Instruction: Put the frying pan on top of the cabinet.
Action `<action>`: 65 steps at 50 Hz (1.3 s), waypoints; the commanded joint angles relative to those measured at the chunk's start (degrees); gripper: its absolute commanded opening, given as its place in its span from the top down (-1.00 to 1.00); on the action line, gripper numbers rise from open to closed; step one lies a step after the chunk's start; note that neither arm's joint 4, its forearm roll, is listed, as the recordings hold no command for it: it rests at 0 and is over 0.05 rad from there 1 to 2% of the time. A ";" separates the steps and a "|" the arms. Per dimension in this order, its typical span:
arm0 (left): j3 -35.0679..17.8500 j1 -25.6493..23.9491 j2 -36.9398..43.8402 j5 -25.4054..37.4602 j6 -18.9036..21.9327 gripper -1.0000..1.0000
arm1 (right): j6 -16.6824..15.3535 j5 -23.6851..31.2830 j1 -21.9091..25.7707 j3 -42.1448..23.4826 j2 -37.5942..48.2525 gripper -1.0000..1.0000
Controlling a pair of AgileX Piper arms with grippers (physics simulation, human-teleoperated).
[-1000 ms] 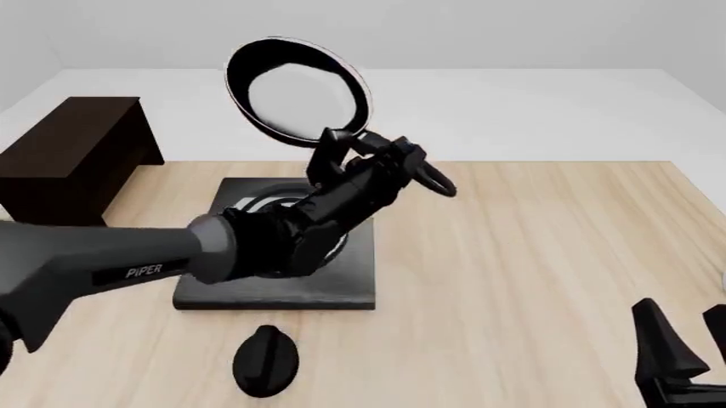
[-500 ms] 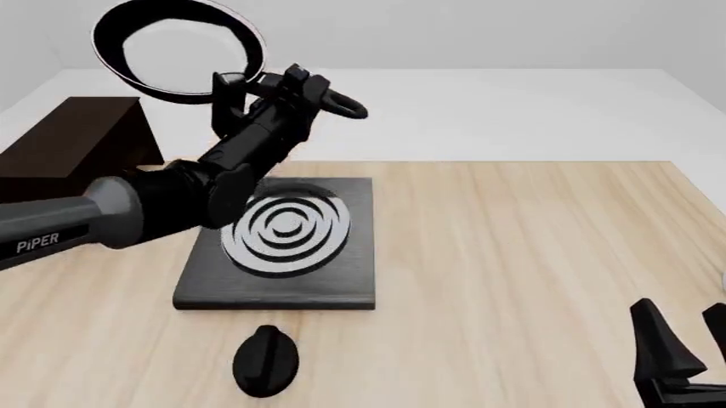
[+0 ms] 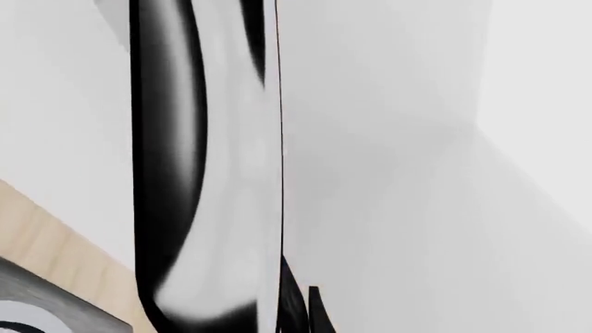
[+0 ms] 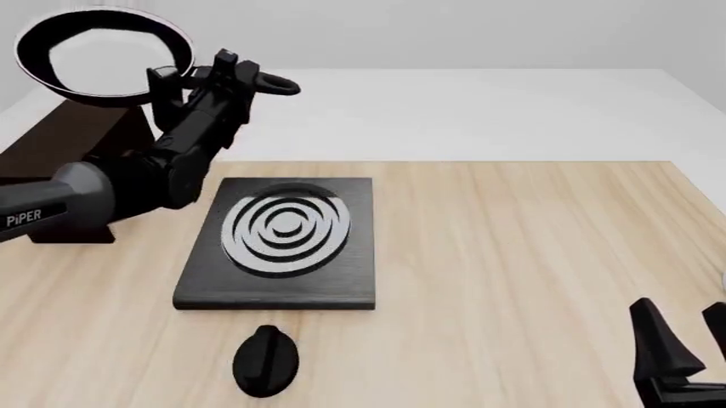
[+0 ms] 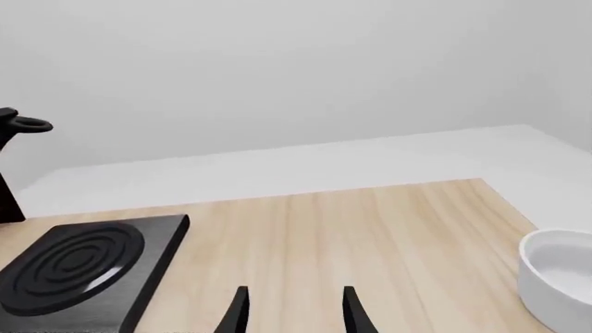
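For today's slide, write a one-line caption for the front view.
Left gripper holds the frying pan by its handle above the dark brown cabinet, stove plate bare.

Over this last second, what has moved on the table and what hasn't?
The left tool, shut on the pan by its handle, has carried it leftward from above the stove plate to over the cabinet. The pan is not set down yet. The stove plate, once half hidden by the arm, now shows fully. Plate, knob, cabinet and right tool stayed put.
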 commanded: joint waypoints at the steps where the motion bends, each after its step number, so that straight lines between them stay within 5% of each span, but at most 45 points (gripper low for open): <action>1: -1.53 5.52 1.61 -1.97 -1.16 1.00 | -0.35 -0.36 0.17 0.55 -0.02 -1.00; 41: -8.61 16.47 7.47 1.89 0.39 1.00 | -1.14 -0.43 0.64 -0.67 1.43 -1.00; 65: -10.17 18.78 10.99 0.16 -2.39 1.00 | -1.92 -0.30 1.01 -1.52 2.38 -1.00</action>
